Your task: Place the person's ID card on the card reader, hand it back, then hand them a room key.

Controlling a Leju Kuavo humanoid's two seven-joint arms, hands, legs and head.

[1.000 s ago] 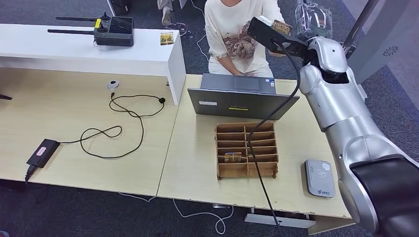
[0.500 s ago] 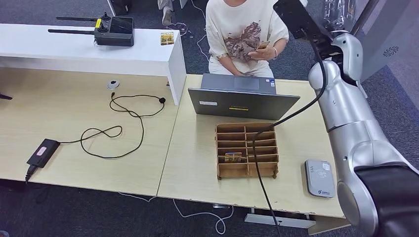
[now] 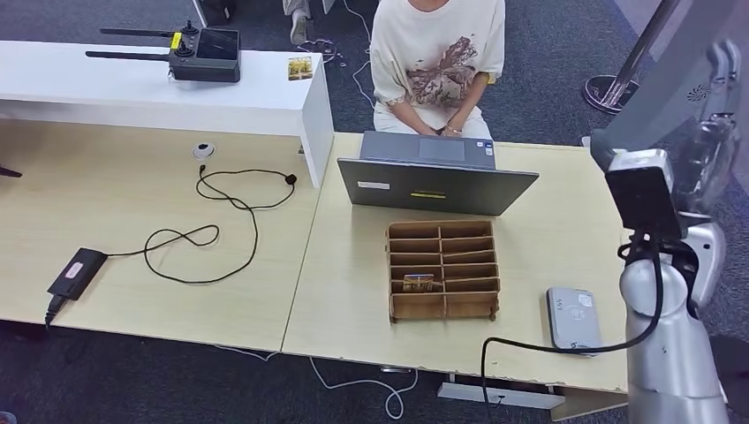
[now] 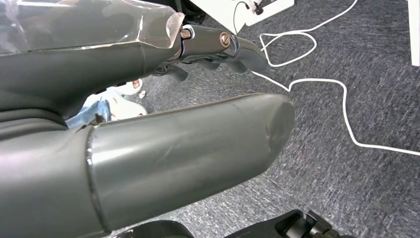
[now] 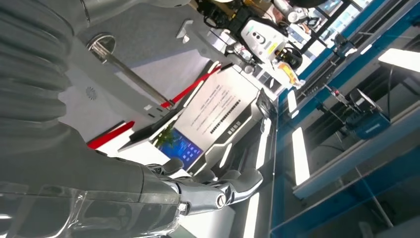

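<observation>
The right hand (image 5: 208, 191), raised at the right edge of the head view, holds nothing, its fingers lying loosely apart. The next thing the task seems to call for is a room key: one card (image 3: 417, 282) stands in a left-column slot of the wooden organizer (image 3: 443, 269), lower centre of the frame, left of and below that hand (the nearer one). The card reader (image 3: 572, 319) lies bare at lower right. The left hand (image 4: 218, 49) hangs over carpet, fingers apart, holding nothing.

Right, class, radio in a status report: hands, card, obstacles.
Left hand, right hand empty, open. Reader bare; one card in tray. Laptop stands between tray and person.
</observation>
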